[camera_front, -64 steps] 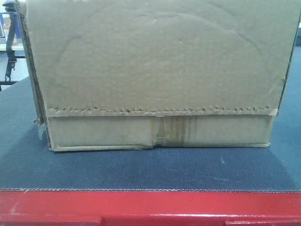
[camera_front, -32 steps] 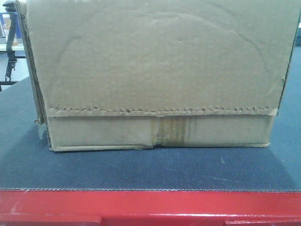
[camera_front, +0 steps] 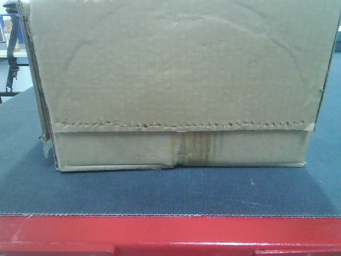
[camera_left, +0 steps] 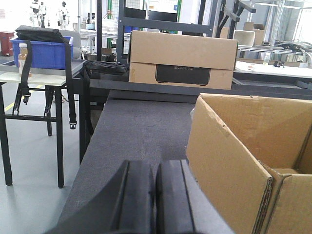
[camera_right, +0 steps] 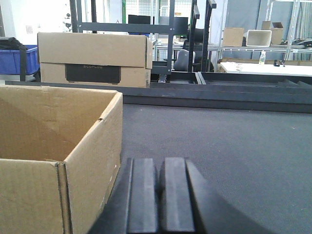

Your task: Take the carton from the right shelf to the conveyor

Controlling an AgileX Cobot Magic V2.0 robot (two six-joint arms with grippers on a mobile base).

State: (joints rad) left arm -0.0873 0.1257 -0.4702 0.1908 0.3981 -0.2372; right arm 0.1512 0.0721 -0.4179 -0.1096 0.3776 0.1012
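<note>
Left gripper: the two dark fingers are pressed together with only a thin seam between them. They hold nothing. The gripper sits above the conveyor, just left of the carton; contact with the carton wall cannot be confirmed.

Right gripper: the fingers are likewise closed against each other and carry nothing. It sits just right of the carton's right wall, over bare belt. Contact cannot be confirmed here either.

Carton position: the carton rests on the dark grey belt of the conveyor, set back from the near red frame edge, with belt visible on both sides. It lies between the two grippers.

Front view only: the carton's near face, with the jagged perforated flap edge running across it and a stained tape patch at mid-front below that edge. Neither gripper appears in this view.

Both wrist views: the carton's top is open, with its flaps standing up and the interior visible. Far along the belt stands a second cardboard box with a dark printed panel. To the far left a blue bin rests on a table.

Right wrist view only: a wide stretch of bare belt to the right of the carton, and metal racking at the far end.
</note>
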